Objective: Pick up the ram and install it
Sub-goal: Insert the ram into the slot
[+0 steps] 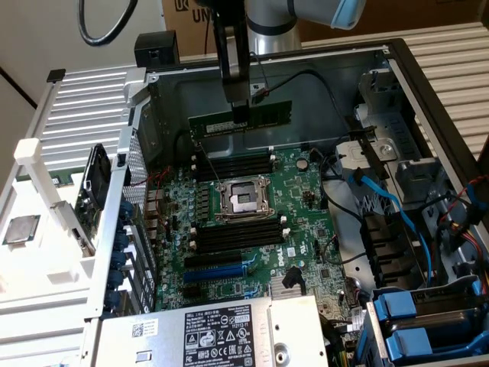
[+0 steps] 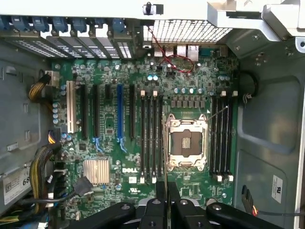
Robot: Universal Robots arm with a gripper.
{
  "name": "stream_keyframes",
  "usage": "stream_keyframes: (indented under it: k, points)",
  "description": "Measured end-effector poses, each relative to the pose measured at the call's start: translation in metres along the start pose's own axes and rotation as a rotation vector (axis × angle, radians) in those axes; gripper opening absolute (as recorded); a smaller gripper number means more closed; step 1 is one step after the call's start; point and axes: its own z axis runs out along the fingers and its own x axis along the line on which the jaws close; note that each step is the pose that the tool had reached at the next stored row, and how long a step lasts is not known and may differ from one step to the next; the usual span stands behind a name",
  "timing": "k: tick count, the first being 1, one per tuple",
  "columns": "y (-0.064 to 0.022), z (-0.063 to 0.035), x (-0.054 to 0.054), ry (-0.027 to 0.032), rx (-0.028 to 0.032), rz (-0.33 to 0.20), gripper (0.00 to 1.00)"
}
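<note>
Clamped on the ram (image 1: pixel 271 113), the claw (image 1: pixel 241 115) hangs from the arm over the open computer case (image 1: pixel 397 69). Its jaws are nearly together, with just the thin board between them, and they pinch the stick near the middle of its upper long edge. The ram is a long green strip with a white label. It is held off the motherboard (image 1: pixel 306 199), its long side running roughly the same way as the black memory slots (image 1: pixel 233 163) beneath it. It sits above that bank of slots, on the side of the processor socket (image 1: pixel 243 197) nearer the power supply in the exterior view, and does not appear to be touching them.

A second bank of slots (image 1: pixel 237 233) lies on the socket's other side. Blue cables (image 1: pixel 382 195) run across the drive area at the exterior view's right. A power supply (image 1: pixel 221 332) with a white label covers the board's near edge.

In the wrist view the claw (image 2: pixel 166 191) looks straight down at the board. Its dark fingers (image 2: pixel 160 193) are drawn close together, and the ram (image 2: pixel 165 167) shows edge-on as a thin line running out from between them beside the socket (image 2: pixel 186 143). Four empty slots (image 2: pixel 222 138) lie on one side of the socket and another set (image 2: pixel 151 138) on the other.
</note>
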Motion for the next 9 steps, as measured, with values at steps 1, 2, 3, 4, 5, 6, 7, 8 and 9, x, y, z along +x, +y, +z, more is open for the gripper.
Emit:
stream_keyframes:
  k: [1, 2, 3, 4, 5, 6, 7, 8, 9]
  points:
    - [0.0001, 0.0010, 0.000, 0.0004, 0.0010, 0.007, 0.13]
    - [0.0002, 0.0021, 0.000, 0.0002, 0.0015, 0.017, 0.13]
    - [0.0003, 0.0033, 0.000, 0.0005, 0.0022, 0.025, 0.13]
    - [0.0005, 0.0046, 0.000, 0.0009, 0.0030, 0.032, 0.13]
    - [0.0007, 0.0060, 0.000, 0.0009, 0.0034, 0.038, 0.13]
    - [0.0012, 0.0077, 0.000, 0.0006, 0.0036, 0.040, 0.13]
    - [0.0014, 0.0095, 0.001, 0.0004, 0.0036, 0.040, 0.13]
    - [0.0016, 0.0113, 0.001, 0.0002, 0.0036, 0.040, 0.13]
    - [0.0018, 0.0131, 0.001, 0.0001, 0.0036, 0.040, 0.13]
